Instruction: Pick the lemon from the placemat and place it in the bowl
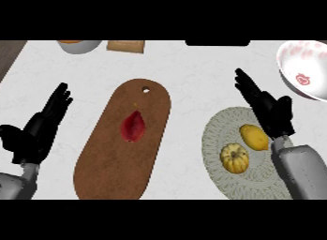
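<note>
Head view: lemon (254, 137) on placemat (218, 140), long axis diagonal, just left of right hand (270, 110), fingers straight, holding nothing.

Light is even and fairly bright across the white counter (186, 75); no glare spot shows; shadows are faint, only a soft darkening under the right hand (266, 110) and beside the left hand (38, 129); the bowl (311, 70) to the right of the right hand reads pale and washed; edges everywhere look soft, with no visible bending near the borders.
</note>
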Available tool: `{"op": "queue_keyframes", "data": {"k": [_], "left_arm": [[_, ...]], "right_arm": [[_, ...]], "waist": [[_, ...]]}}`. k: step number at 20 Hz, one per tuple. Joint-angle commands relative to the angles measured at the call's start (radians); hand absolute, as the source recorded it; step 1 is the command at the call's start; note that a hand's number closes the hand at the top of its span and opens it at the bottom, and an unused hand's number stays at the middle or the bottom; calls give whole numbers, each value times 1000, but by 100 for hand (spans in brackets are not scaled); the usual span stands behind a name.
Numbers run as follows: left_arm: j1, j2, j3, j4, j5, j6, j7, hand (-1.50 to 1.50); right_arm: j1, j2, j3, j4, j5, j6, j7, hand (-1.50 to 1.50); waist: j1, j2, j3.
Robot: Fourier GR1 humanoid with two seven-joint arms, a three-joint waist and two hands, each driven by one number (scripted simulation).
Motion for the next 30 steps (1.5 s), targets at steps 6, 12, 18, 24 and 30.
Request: {"op": "queue_keyframes", "data": {"k": [6,12,18,24,30], "left_arm": [[-33,79,118,25,-40,69,9,0],[36,77,144,11,1,38,12,0],[27,54,162,13,-38,33,31,0],[-1,-30,153,-30,-136,50,90,0],[27,-65,150,-22,-171,55,60,0]], "right_arm": [[-170,-213,-128,-164,-190,405,-329,150],[232,-420,-190,-68,217,116,-485,-150],[497,-477,-276,-182,240,153,-714,-150],[314,-495,-358,-139,212,289,-523,-150],[97,-491,-267,-227,228,340,-244,-150]], "waist": [[15,15,19],[-34,14,15],[-24,15,13],[-5,17,13],[6,17,12]]}}
